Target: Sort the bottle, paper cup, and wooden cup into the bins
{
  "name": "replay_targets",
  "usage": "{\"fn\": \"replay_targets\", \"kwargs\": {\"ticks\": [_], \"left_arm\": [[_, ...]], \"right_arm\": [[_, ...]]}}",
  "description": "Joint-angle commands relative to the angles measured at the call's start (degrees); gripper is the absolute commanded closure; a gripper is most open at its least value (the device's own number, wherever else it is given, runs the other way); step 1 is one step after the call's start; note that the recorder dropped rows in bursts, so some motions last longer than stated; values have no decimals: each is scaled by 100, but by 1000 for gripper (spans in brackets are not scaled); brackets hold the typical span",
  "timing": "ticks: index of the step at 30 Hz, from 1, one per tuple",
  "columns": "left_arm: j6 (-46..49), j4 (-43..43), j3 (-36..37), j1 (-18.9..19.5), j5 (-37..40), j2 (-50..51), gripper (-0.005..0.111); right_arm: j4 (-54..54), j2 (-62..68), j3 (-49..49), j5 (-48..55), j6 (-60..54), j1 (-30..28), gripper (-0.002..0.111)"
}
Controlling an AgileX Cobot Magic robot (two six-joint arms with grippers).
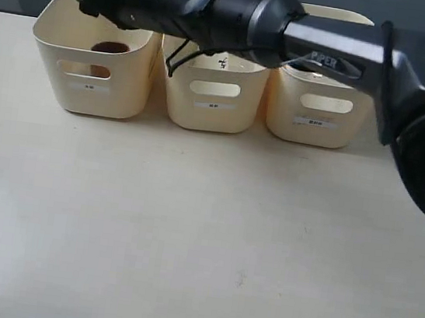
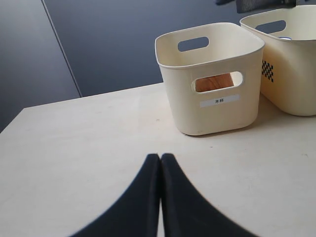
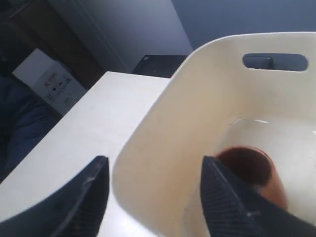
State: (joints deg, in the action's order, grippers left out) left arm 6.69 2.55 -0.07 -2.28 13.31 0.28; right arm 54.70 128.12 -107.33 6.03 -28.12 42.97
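Hovering spread and empty over the left bin [image 1: 91, 72]: right gripper [image 3: 153, 192]. Below it, wooden cup [image 3: 254, 173], upright on the bin floor, mouth up, squat, dark reddish-brown, apparently smooth. Left gripper [image 2: 160, 163] pressed together above the table [image 2: 74, 148], short of that bin.

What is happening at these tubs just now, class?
The right end effector is open above the left-hand bin, reaching across the middle. The wooden cup sits inside that bin. The left end effector is shut, holds nothing, and sits well above the table.
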Motion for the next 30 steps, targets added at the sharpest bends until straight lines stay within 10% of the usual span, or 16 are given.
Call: {"fn": "replay_targets", "kwargs": {"ticks": [1,8,17,30], "left_arm": [[-11,-4,7,-18,-5,-28,107],[-11,-4,7,-18,-5,-28,107],[-11,-4,7,-18,-5,-28,107],[-11,-4,7,-18,-5,-28,107]], "right_arm": [[-260,-540,-34,974,-32,-19,56],[-1775,-1260,-34,3845,716,-19,109],[-3430,-1432,435,6247,2038,47,109],[-4990,-4468,3206,5193,2812,47,109]]}}
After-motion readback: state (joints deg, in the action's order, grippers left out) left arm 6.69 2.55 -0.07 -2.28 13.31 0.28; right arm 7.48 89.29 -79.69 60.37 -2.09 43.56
